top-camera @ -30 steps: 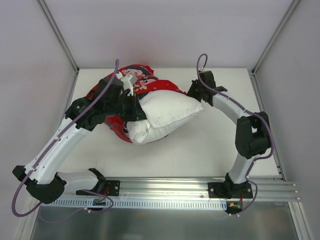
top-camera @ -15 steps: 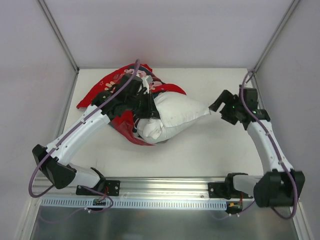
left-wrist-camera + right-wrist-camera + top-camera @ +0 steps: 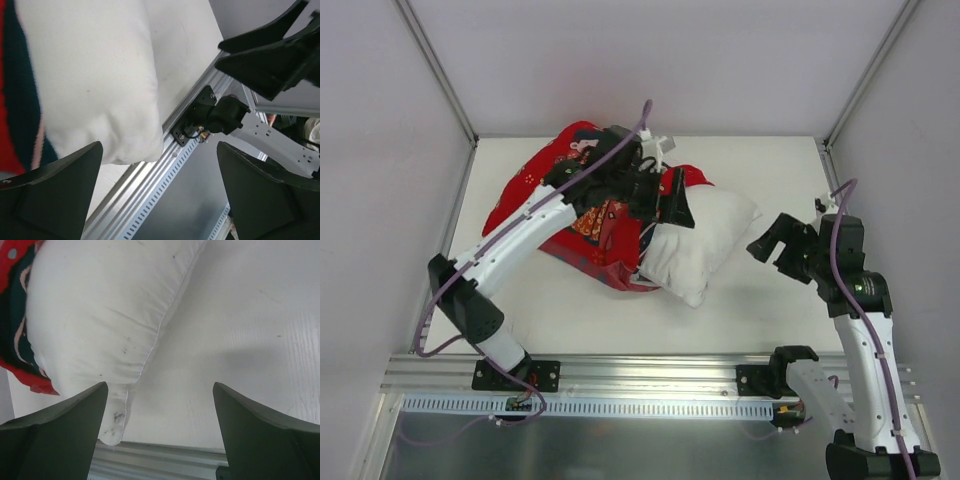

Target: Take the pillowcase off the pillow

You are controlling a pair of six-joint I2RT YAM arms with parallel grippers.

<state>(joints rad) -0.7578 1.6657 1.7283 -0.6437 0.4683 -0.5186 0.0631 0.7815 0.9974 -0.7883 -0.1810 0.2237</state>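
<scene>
Pillow: the pillow [image 3: 705,240] is lying slantwise on the table [image 3: 770,170], with its bare white end sticking out toward the near right and its other end sitting inside the red cover.
Pillowcase: the pillowcase [image 3: 545,190] is bunching up at the far left of the table, lying under the left arm and wrapping only part of the pillow.
Left gripper: the left gripper [image 3: 665,205] is hovering over the spot where red cloth meets white cushion. In the wrist view its fingers [image 3: 55,190] are standing spread wide and gripping nothing, with a pillow corner showing below them.
Right gripper: the right gripper [image 3: 768,235] is sitting near the pillow's bare end, apart from it, with its fingers [image 3: 55,430] gaping wide and holding nothing.
Smudge: a small grey smudge [image 3: 114,426] is showing on the pillow's near corner.
Rail: a metal rail [image 3: 650,370] is running along the table's near edge.
</scene>
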